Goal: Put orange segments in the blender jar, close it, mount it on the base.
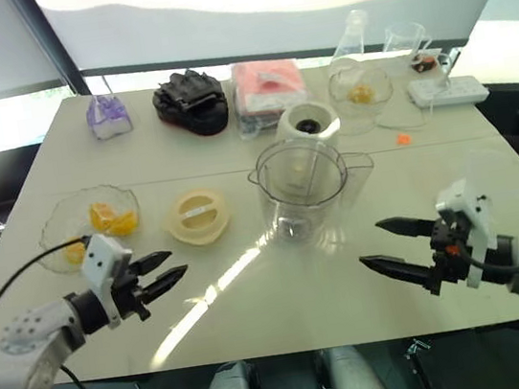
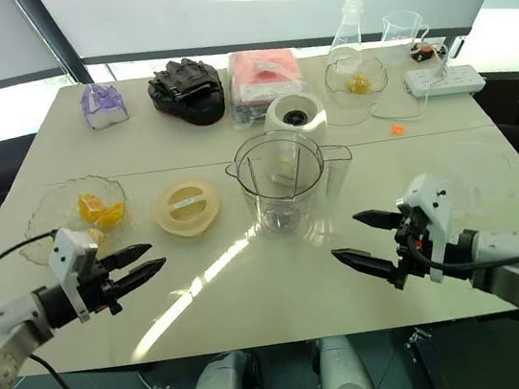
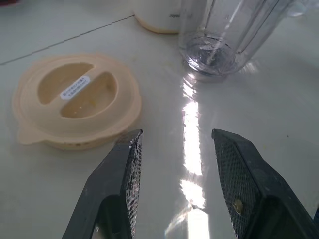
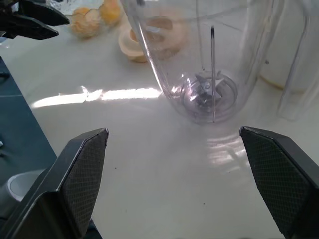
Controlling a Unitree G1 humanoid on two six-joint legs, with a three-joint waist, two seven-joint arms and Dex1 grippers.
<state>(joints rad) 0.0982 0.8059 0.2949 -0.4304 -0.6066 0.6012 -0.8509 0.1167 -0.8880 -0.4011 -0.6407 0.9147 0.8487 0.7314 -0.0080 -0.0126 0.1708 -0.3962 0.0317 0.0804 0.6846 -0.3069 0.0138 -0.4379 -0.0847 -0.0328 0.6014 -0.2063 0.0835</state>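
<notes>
Cream matte table [image 1: 255, 301] with a seam line across it, glare streaks on top, bright blinds behind.

Jar [image 1: 300, 189]: clear ribbed plastic, wide rim, tapering down, metal blade at the bottom, upright at table centre, lid off, nothing visible inside. Base [image 1: 306, 122]: squat cream cylinder with a dark round socket, just beside the jar at its 12 o'clock. Lid [image 1: 198, 217]: flat cream round plastic, two recessed half-moon wells, white sticker across the middle bar, print too small to read; lies at the jar's 9 o'clock, close but apart.

Segments [image 1: 108, 219]: glossy yellow-orange wedges in a shallow clear bowl [image 1: 55, 234] with a scalloped rim, at the lid's 9 o'clock. A second clear bowl [image 1: 359, 93] with orange pieces sits at the base's 3 o'clock. Tiny orange scrap [image 1: 403, 139] on the table at the jar's 2 o'clock.

Back edge, from 10 to 2 o'clock: purple-tinted clear holder [image 1: 107, 113], black gloves [image 1: 190, 100], pink packet [image 1: 267, 87], clear flask [image 1: 351, 34], glass beaker [image 1: 405, 37], white power strip [image 1: 448, 90].

Left gripper [image 1: 158, 272]: at the jar's 8 o'clock, black fingers with cross-hatched pads, partly spread, nothing between them, clear of the table. Right gripper [image 1: 393, 246]: at the jar's 4 o'clock, jaws spread wide, empty, pointing at the jar.
</notes>
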